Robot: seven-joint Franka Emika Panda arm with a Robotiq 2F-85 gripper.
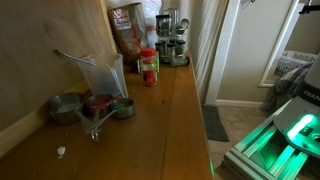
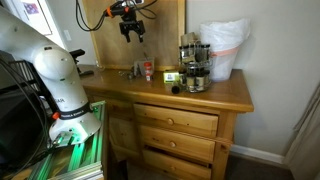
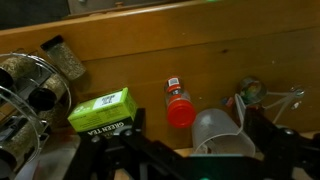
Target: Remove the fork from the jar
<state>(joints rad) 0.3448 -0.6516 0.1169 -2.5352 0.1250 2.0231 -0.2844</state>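
The jar point(image 1: 106, 76) is a translucent plastic jug standing on the wooden counter. The thin silver fork point(image 1: 74, 57) sticks out of its rim at a slant. In the wrist view I look down into the jar point(image 3: 220, 132), and thin silver lines that are the measuring cups' handles run past its rim. In an exterior view the jar point(image 2: 135, 68) is small and the fork cannot be made out. My gripper point(image 2: 131, 31) hangs high above the counter, open and empty. In the wrist view its dark fingers point(image 3: 196, 125) frame the jar from above.
A red-capped bottle point(image 1: 149, 67) point(image 3: 178, 103) stands beside the jar. Round metal measuring cups point(image 1: 66, 108) lie near it. A green box point(image 3: 100, 111), a spice rack point(image 2: 192, 64) and a white bag point(image 2: 226, 45) are further along. A wall backs the counter point(image 1: 170, 120).
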